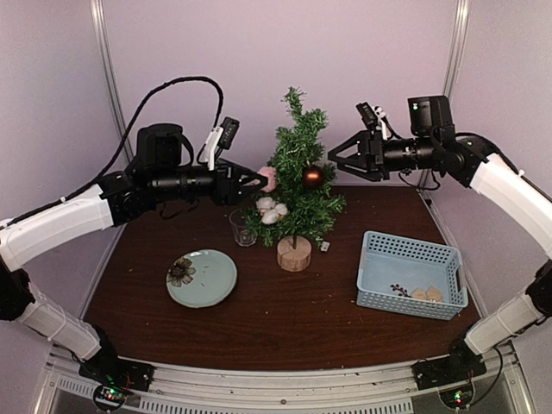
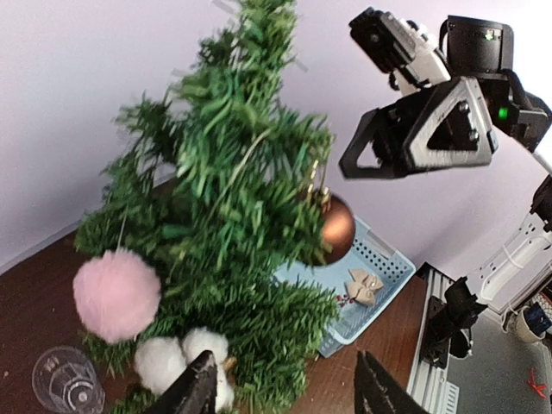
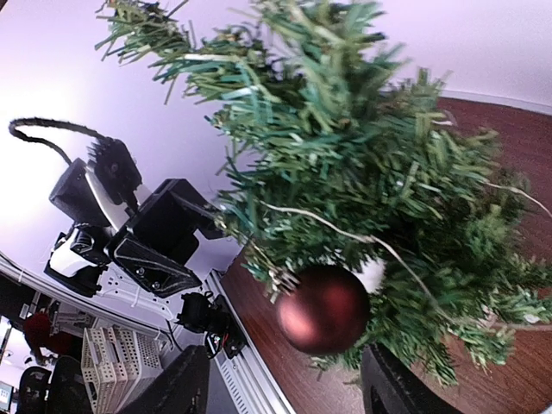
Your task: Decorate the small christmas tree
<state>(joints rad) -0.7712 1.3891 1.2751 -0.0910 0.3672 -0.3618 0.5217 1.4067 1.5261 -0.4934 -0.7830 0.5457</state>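
small christmas tree (image 1: 297, 147), teal plate (image 1: 214, 278) only in top view

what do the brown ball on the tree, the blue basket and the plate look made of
Ball: satin metallic coating with a soft highlight, plastic or glass, unclear which.
Basket: moulded plastic, matte, regular rows of holes in its walls.
Plate: probably glazed ceramic, smooth pale green surface, though melamine is possible.
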